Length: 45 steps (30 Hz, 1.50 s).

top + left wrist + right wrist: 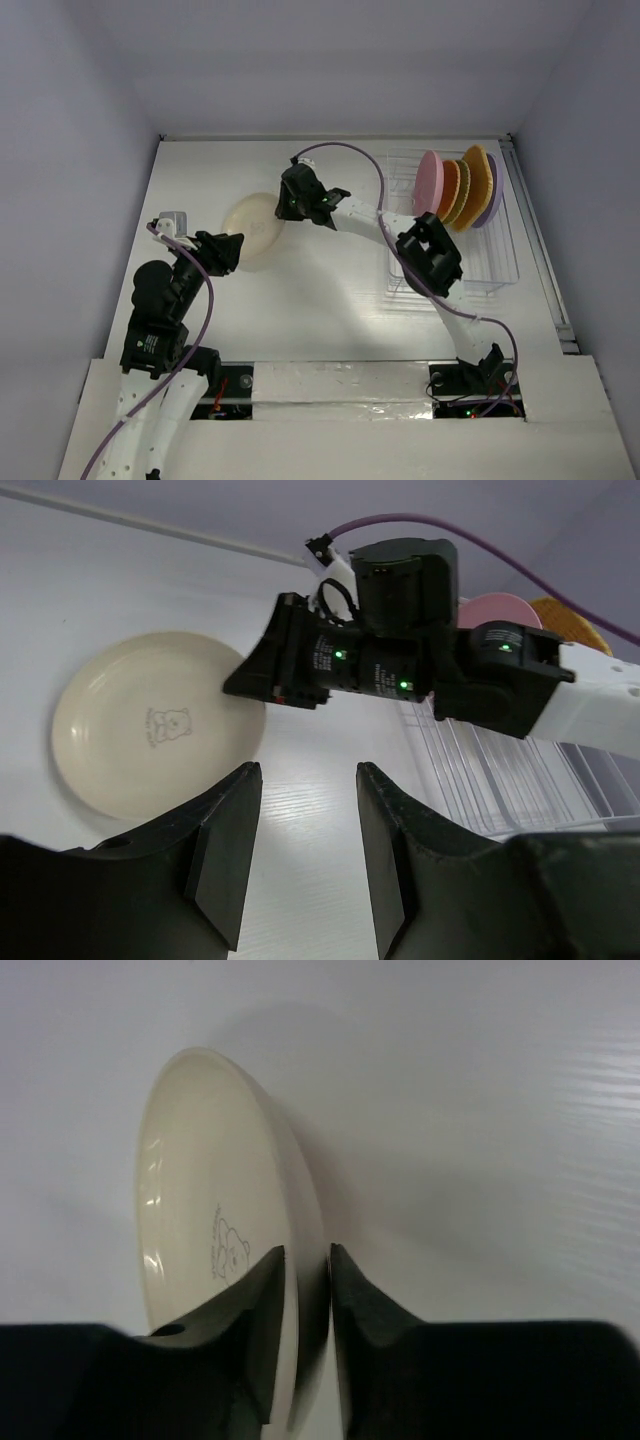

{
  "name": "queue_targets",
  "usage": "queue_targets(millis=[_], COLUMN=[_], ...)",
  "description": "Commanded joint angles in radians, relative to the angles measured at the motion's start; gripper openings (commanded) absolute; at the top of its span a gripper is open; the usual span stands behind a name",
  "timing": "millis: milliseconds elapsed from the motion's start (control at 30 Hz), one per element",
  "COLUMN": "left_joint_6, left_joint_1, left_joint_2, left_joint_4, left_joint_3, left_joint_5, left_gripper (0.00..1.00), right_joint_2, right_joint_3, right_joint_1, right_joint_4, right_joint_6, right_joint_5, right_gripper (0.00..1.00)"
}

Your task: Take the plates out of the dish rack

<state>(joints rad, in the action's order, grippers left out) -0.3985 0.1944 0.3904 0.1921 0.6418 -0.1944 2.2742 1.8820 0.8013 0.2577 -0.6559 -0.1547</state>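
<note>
**Plate handling and count**

White table (330,320), pale bare walls, nothing else about.

- cream plate (200,1190) is tilted up on one edge on the table left of centre, well apart from the dish rack (490,270), which is far right.
- right gripper (307,1255): jaws nearly together, straddling the cream plate's rim, one finger over the inner face and one outside. Can't tell if it's pinching or loose.
- left gripper (308,768): jaws moderately apart, nothing between them, hovering over bare table just beside the cream plate.

Handling (my read, not measured):
- Smooth plates look stiff, light and slick. The thin raised rim is the only grab point, so it has to be an edge pinch, and they can swivel in the pads.
- Woven ones should give better bite.
- Plates in the rack stand on edge. Take the top rim and pull straight up, clear of the dividers.

Count:
- 1 cream, on the table.
- In the rack: 1 pink plate (429,183), 1 purple plate (494,205), an orange woven plate (449,190) and a yellow woven plate (477,180).
- There's possibly one more woven sliver between those two (they overlap, so I'm not sure).
- 1 rack.
</note>
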Motion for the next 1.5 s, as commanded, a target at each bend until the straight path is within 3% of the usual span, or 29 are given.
queue_targets(millis=[0, 133, 167, 267, 333, 433, 500, 567, 667, 800, 833, 867, 967, 1033, 1100, 1267, 1367, 1467], left_joint_6=[-0.003, -0.003, -0.003, -0.003, -0.003, -0.003, -0.003, -0.002, 0.000, -0.002, -0.002, -0.002, -0.002, -0.002, -0.002, -0.003, -0.003, -0.002], left_joint_1=[-0.004, -0.004, -0.004, -0.004, -0.004, -0.004, -0.004, -0.004, -0.004, -0.004, -0.004, -0.004, -0.004, -0.004, -0.004, -0.004, -0.004, -0.013], left_joint_2=[0.013, 0.010, 0.011, 0.013, 0.013, 0.010, 0.011, 0.010, 0.011, 0.016, 0.018, 0.018, 0.024, 0.022, 0.025, 0.024, 0.025, 0.024], left_joint_4=[-0.034, -0.033, -0.033, -0.037, -0.036, -0.036, -0.039, -0.037, -0.042, -0.043, -0.043, -0.043, -0.043, -0.043, -0.042, -0.042, -0.042, -0.045], left_joint_3=[0.024, 0.024, 0.024, 0.022, 0.022, 0.022, 0.022, 0.021, 0.021, 0.019, 0.019, 0.019, 0.019, 0.021, 0.019, 0.019, 0.019, 0.019], left_joint_5=[0.001, 0.006, 0.004, -0.004, -0.007, -0.005, -0.007, -0.008, -0.016, -0.017, -0.019, -0.019, -0.017, -0.016, -0.017, -0.013, -0.016, -0.019], left_gripper=[0.40, 0.40, 0.40, 0.40, 0.40, 0.40, 0.40, 0.40, 0.40, 0.40, 0.40, 0.40, 0.40, 0.40, 0.40, 0.40, 0.40, 0.40], right_joint_2=[0.048, 0.059, 0.041, -0.082, -0.212, -0.429, -0.548, -0.712, -0.885, -0.967, -0.966, -0.960, -0.917, -0.860, -0.813, -0.676, -0.667, -0.647], right_joint_3=[0.129, 0.105, 0.086, 0.007, -0.049, -0.223, -0.385, -0.478, -0.609, -0.658, -0.656, -0.650, -0.638, -0.627, -0.603, -0.520, -0.497, -0.486], right_joint_1=[0.006, 0.006, 0.006, 0.006, -0.004, -0.033, -0.056, -0.105, -0.186, -0.267, -0.280, -0.292, -0.333, -0.366, -0.379, -0.390, -0.390, -0.399], right_joint_4=[-0.173, -0.196, -0.190, -0.157, -0.137, -0.143, -0.144, -0.117, -0.049, 0.079, 0.101, 0.119, 0.156, 0.164, 0.155, 0.201, 0.204, 0.189], right_joint_6=[-0.152, -0.146, -0.131, -0.004, 0.057, 0.151, 0.208, 0.234, 0.283, 0.331, 0.340, 0.348, 0.366, 0.383, 0.407, 0.414, 0.421, 0.446], right_joint_5=[0.154, 0.196, 0.175, 0.071, -0.017, -0.141, -0.199, -0.328, -0.445, -0.606, -0.623, -0.632, -0.614, -0.547, -0.529, -0.652, -0.664, -0.678], right_gripper=[0.34, 0.59, 0.69, 0.83, 0.84, 0.72, 0.25, 0.00, 0.00, 0.00, 0.06, 0.28, 0.72, 0.78, 0.78, 0.60, 0.59, 0.51])
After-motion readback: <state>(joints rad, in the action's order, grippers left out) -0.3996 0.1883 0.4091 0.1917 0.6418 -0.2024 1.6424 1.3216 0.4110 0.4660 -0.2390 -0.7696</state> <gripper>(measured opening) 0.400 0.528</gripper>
